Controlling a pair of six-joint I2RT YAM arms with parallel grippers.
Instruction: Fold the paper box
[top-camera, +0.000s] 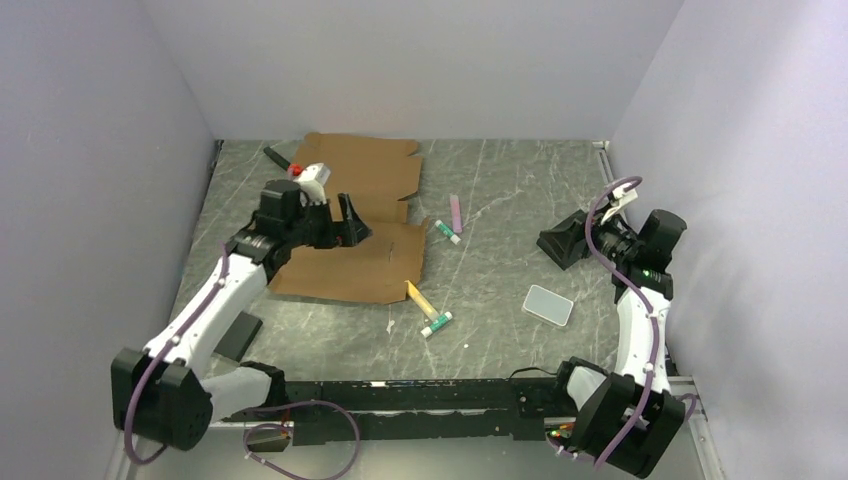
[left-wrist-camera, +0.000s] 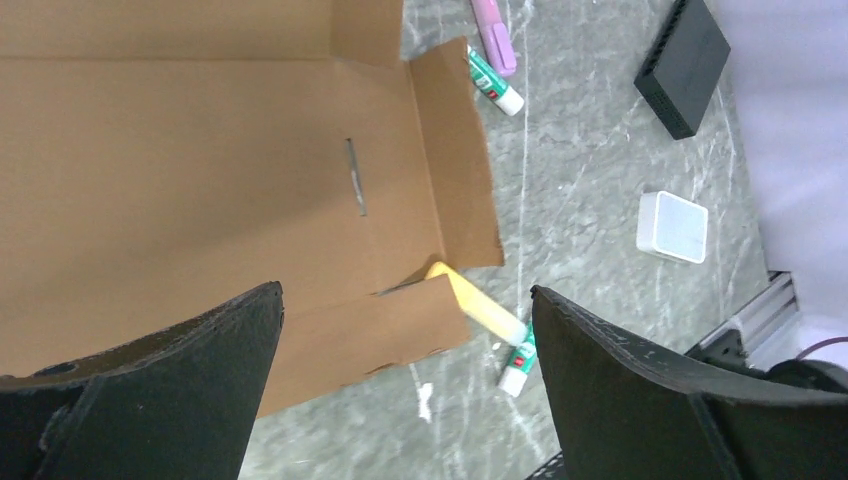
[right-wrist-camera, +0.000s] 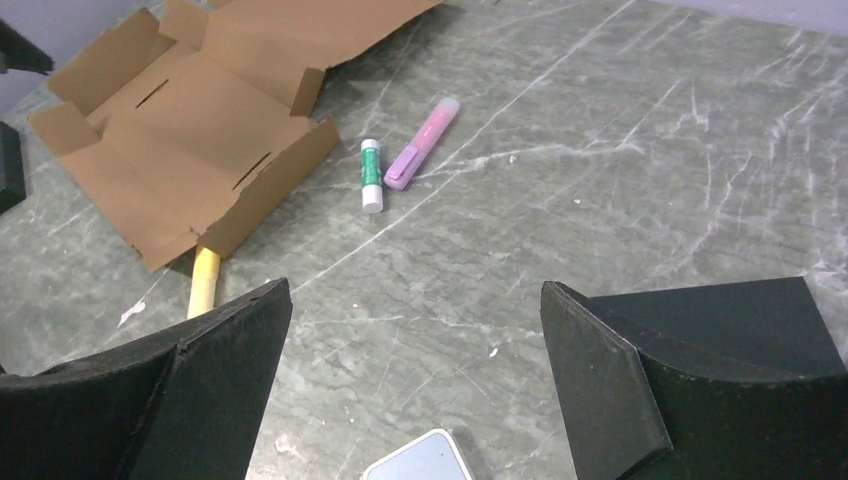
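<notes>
The paper box (top-camera: 360, 215) is a brown cardboard sheet lying mostly flat at the back left of the table, with some flaps slightly raised. It also shows in the left wrist view (left-wrist-camera: 200, 170) and in the right wrist view (right-wrist-camera: 200, 110). My left gripper (top-camera: 348, 225) hovers over the box's middle, open and empty; in its own view (left-wrist-camera: 405, 390) the near right corner flap lies between the spread fingers. My right gripper (top-camera: 562, 243) is open and empty far to the right, above a black box.
A yellow marker (top-camera: 420, 297) pokes from under the box's near corner, beside a green-white glue stick (top-camera: 437, 323). A pink marker (top-camera: 455, 212) and a second glue stick (top-camera: 447, 232) lie right of the box. A translucent lid (top-camera: 548, 304) lies below the right gripper. A black pad (top-camera: 238, 335) lies near the left arm.
</notes>
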